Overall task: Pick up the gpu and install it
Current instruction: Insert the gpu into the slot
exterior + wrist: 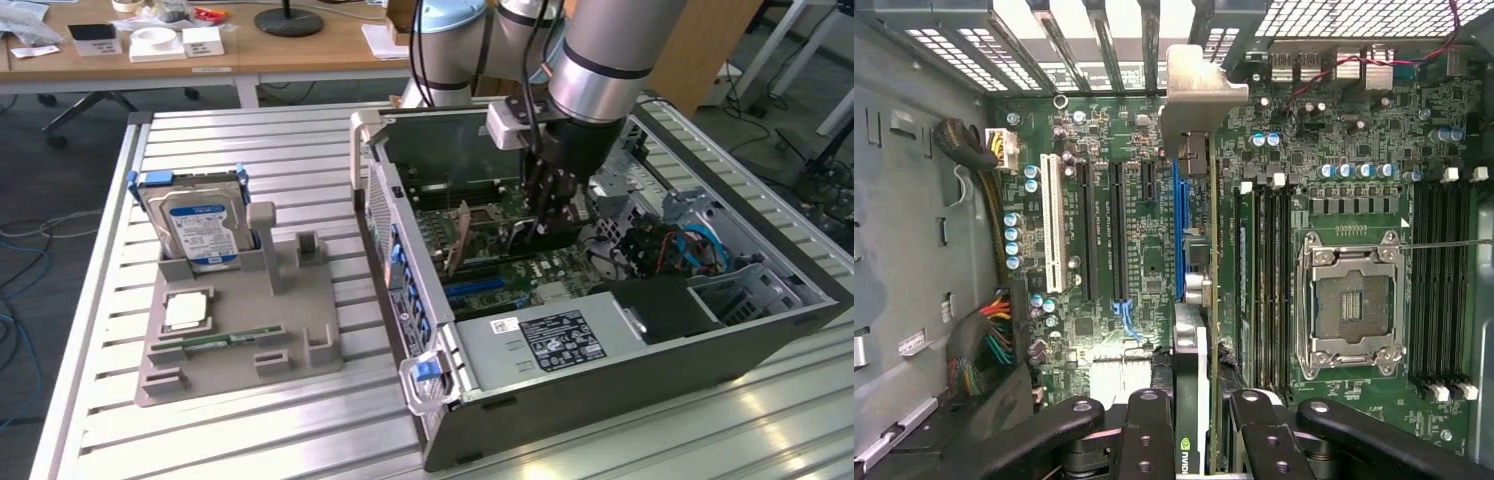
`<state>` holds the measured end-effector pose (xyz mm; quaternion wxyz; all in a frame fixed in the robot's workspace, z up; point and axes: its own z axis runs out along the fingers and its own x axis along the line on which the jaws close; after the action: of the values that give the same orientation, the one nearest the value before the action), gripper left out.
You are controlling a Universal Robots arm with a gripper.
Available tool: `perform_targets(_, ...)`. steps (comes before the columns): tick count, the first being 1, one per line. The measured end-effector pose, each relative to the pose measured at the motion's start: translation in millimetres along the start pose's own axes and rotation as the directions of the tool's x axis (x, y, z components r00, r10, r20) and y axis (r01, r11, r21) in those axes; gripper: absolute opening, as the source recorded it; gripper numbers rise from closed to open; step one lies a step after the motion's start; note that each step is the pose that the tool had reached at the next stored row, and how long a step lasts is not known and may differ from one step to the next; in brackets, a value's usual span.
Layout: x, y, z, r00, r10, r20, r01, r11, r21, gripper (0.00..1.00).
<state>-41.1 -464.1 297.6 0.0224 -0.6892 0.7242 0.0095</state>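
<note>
Where the arm reaches down into the open computer case point(601, 370) on the slatted worktop point(267, 150), the gripper point(545, 225) hangs low over the motherboard point(534, 272), well apart from the grey holder point(234, 345) with the hard drive point(200, 225) at the exterior view's left. On the wrist view, the fingers point(1149, 430) are clamped on the gpu point(1194, 350), which stands edge-on just beside the blue slot point(1177, 230), its silver bracket point(1199, 85) near the case's rear openings. Whether the card is seated cannot be told.
</note>
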Motion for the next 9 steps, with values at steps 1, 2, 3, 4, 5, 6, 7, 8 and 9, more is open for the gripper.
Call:
perform_targets(1, 0.0, 0.4, 0.1, 1.0, 0.0, 0.0001, 0.0, 1.0, 0.0, 0.27)
perform_targets(2, 0.1, 1.5, 0.4, 1.0, 0.0, 0.0002, 0.0, 1.0, 0.0002, 0.27)
perform_targets(3, 0.2, 3.0, 0.6, 1.0, 0.0, 0.0002, 0.0, 1.0, 0.0003, 0.27)
perform_targets(4, 0.3, 4.7, 0.8, 1.0, 0.0, 0.0001, 0.0, 1.0, 0.0004, 0.27)
perform_targets(5, 0.3, 5.6, 1.0, 1.0, 0.0, 0.0001, 0.0, 1.0, 0.0005, 0.27)
perform_targets(6, 0.3, 5.6, 1.0, 1.0, 0.0, 0.0, 0.0, 1.0, 0.0004, 0.27)
perform_targets(7, 0.3, 5.7, 1.2, 1.0, 0.0, 0.0001, 0.0, 1.0, 0.0004, 0.27)
perform_targets(8, 0.3, 5.8, 1.9, 1.0, 0.0, 0.0005, 0.0, 1.0, 0.0006, 0.27)
perform_targets(9, 0.4, 6.0, 2.7, 1.0, 0.0, 0.0005, 0.0, 1.0, 0.0005, 0.27)
